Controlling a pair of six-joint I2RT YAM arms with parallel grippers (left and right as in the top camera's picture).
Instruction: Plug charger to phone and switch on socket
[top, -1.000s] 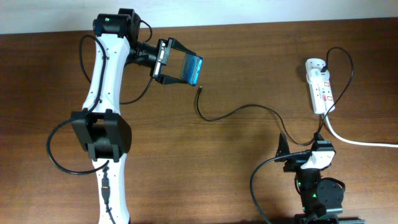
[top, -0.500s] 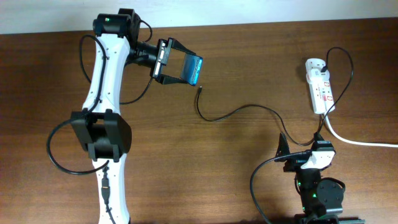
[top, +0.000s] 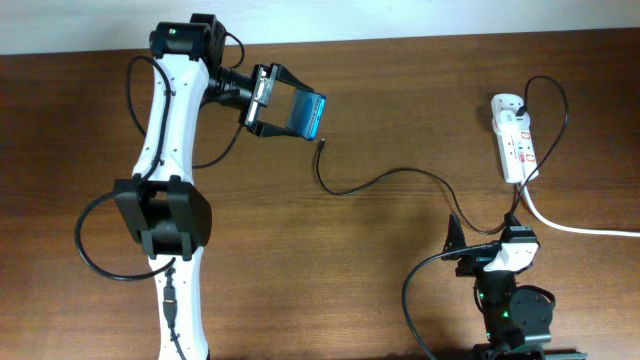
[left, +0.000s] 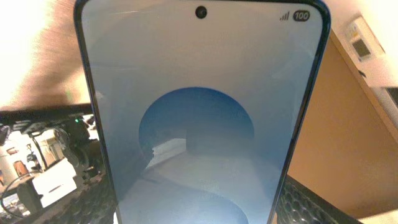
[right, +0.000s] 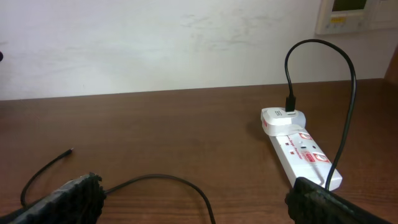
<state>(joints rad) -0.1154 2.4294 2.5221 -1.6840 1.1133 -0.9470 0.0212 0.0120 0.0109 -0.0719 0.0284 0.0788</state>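
My left gripper is shut on the phone and holds it off the table at the back left, blue screen tilted up; the screen fills the left wrist view. The charger is a thin black cable across the table's middle, its plug tip lying free just below the phone. Its other end sits in a white adapter on the socket at the right, also in the right wrist view. My right gripper is open and empty near the front edge, with the cable lying on the table well below its fingers.
A thick white mains cord runs from the socket to the right edge. The left arm's white links stretch along the left side of the brown wooden table. A white wall rises behind the table's back edge.
The left gripper has shifted the phone very slightly; nothing else has moved.
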